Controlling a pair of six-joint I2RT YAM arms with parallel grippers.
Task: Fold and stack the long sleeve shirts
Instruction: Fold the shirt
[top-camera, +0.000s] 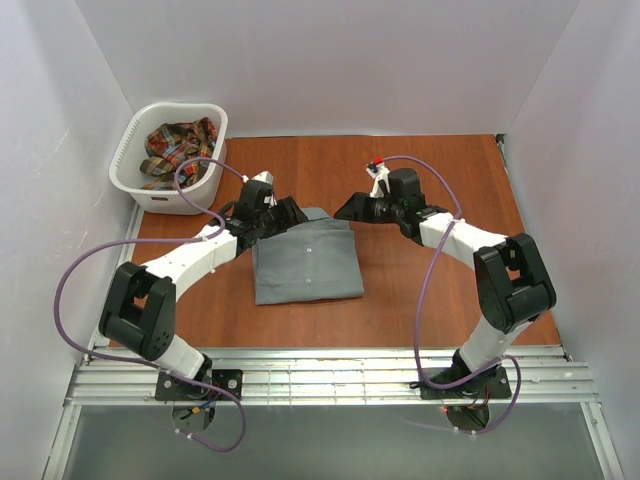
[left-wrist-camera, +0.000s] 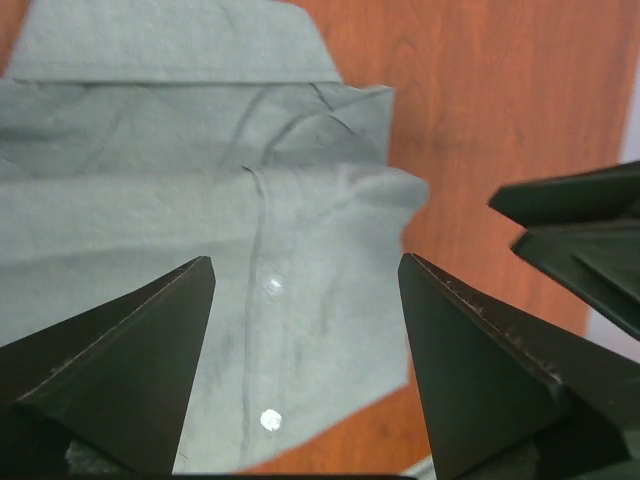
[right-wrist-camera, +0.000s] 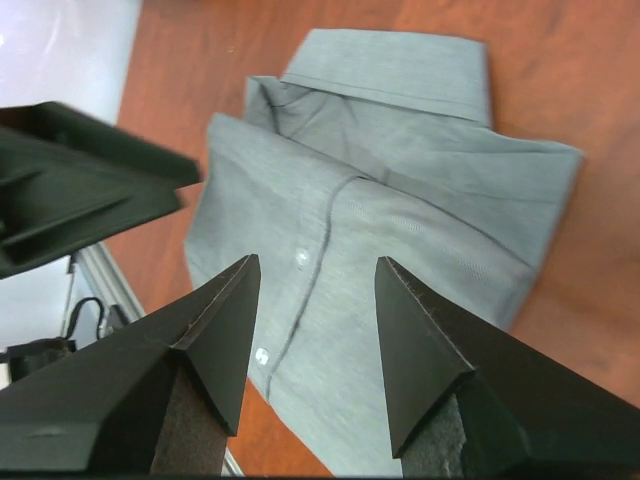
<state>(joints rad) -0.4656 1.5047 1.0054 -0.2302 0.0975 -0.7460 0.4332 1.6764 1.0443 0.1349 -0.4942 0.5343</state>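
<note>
Grey shirt (top-camera: 306, 258) matt woven cloth; table (top-camera: 430, 300) smooth reddish wood; basket (top-camera: 165, 198) white plastic.

The top external view looks steeply down from the near side and takes in the whole table (top-camera: 430, 290). Both wrist views sit close above the grey shirt (top-camera: 305, 262), facing it from opposite sides. The right wrist view catches the left gripper (top-camera: 293, 214) at its left edge. The left wrist view catches the right gripper (top-camera: 345, 208) at its right edge.

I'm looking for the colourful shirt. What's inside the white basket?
A crumpled plaid shirt lies inside the white basket. Anything beneath the shirt, and the basket's bottom, is covered from view.
</note>
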